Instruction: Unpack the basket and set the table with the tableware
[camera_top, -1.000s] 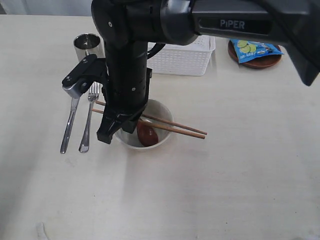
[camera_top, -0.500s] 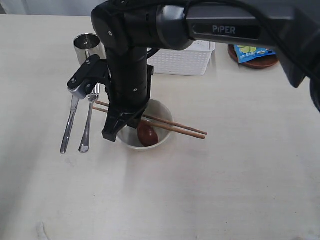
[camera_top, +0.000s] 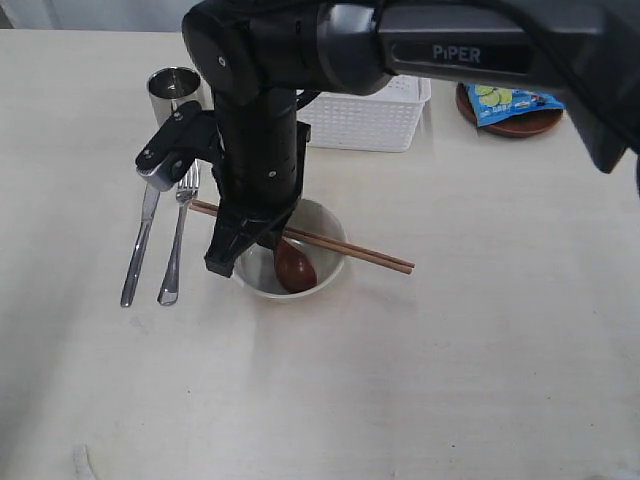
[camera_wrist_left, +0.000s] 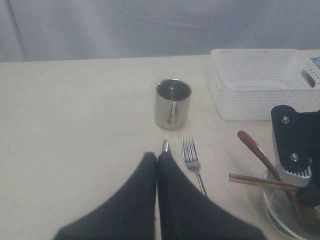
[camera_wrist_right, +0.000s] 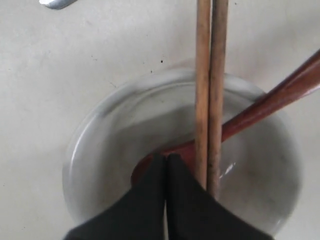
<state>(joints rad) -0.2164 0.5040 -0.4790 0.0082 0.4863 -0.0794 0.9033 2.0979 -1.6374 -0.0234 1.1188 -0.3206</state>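
Tableware is almost all out on the table (camera_top: 470, 350), and the right gripper (camera_wrist_right: 166, 157) hangs low inside the bowl (camera_top: 331, 272), fingers pressed together with nothing between them. Its tips sit over the head of the spoon (camera_wrist_right: 260, 107), just beside the chopsticks (camera_wrist_right: 210, 75). My guess is that shut fingers serve here to nudge or straighten, not to lift.

The chopsticks lie as a close pair bridging the bowl's rim, which keeps them together and off the table. The spoon rests head down in the bowl, its handle leaning out over the edge.

The left gripper (camera_wrist_left: 158, 156) is also closed and empty, held high and well away from the knife (camera_wrist_left: 165, 146). Knife and fork (camera_wrist_left: 192, 162) lie side by side next to the bowl, like a place setting, with the cup (camera_wrist_left: 173, 102) upright beyond them.

Farther back, the basket (camera_wrist_left: 260, 100) looks emptied. Well apart from the setting, the plate (camera_top: 522, 126) holds a chip bag (camera_top: 512, 98) and probably remains to be brought over.
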